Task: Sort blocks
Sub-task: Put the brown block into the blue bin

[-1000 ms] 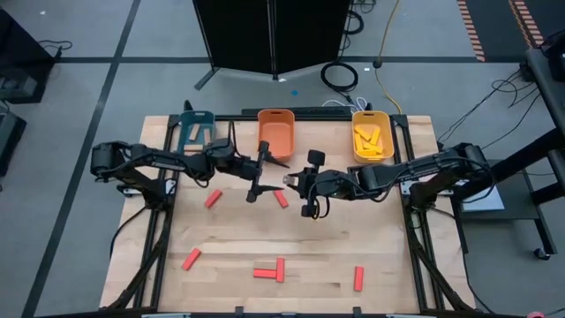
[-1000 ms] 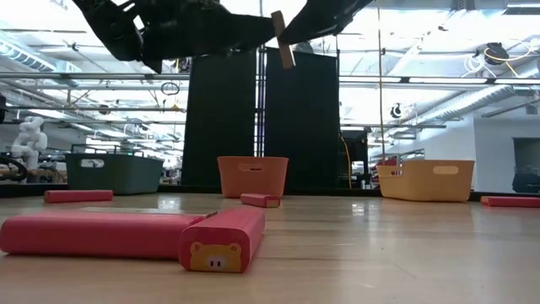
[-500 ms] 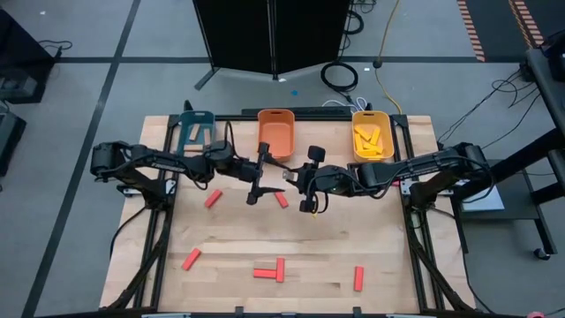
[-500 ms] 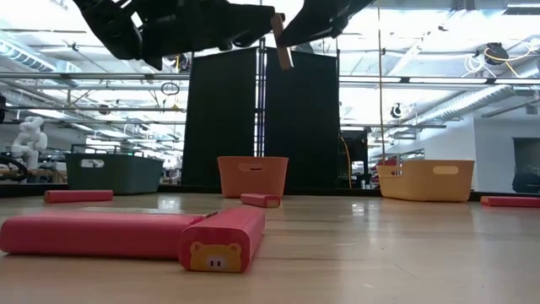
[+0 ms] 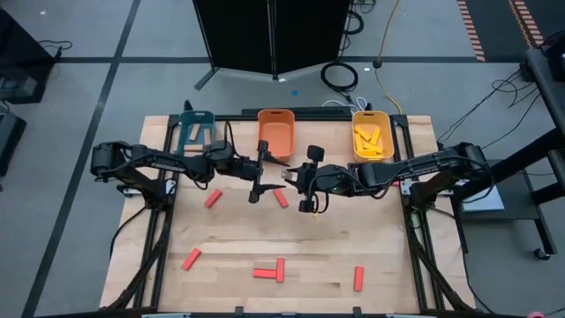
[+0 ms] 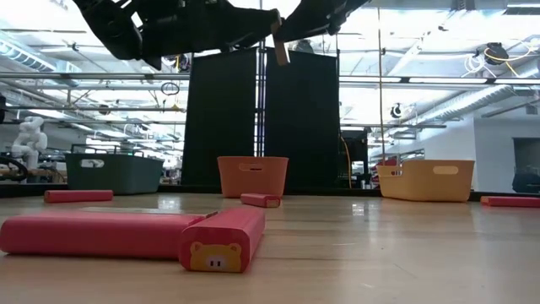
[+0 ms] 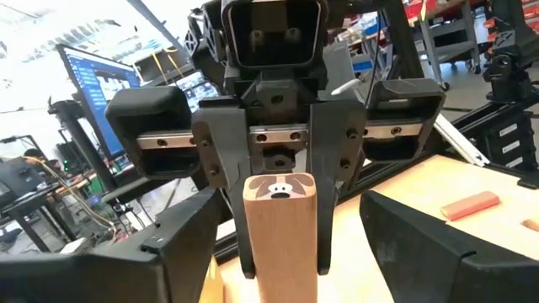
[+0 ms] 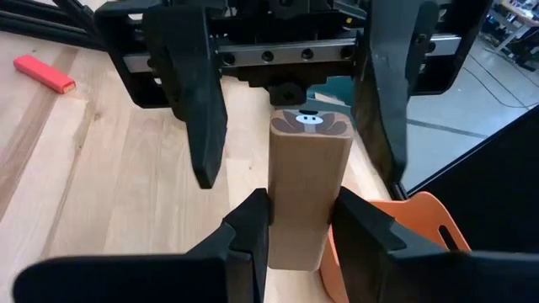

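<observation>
A: What's the setting?
B: A pale wooden table (image 5: 300, 256) on a grey floor, a dark screen (image 5: 269, 35) behind it; shelving and monitors in the room beyond.

A: What lies around?
B: Teal bin (image 5: 196, 128), orange bin (image 5: 275, 131) and yellow bin (image 5: 372, 135) along the far edge; the yellow one holds yellow blocks (image 5: 371, 137). Red blocks (image 5: 269, 271) lie scattered; one (image 5: 281, 199) sits just beneath the grippers.

A: And the grippers?
B: They meet in mid-air in front of the orange bin. The right gripper (image 8: 303, 229) clamps a tan block (image 8: 308, 189). The left gripper (image 8: 290, 101) has its fingers (image 8: 198, 101) spread on either side of the block's far end, not touching.
</observation>
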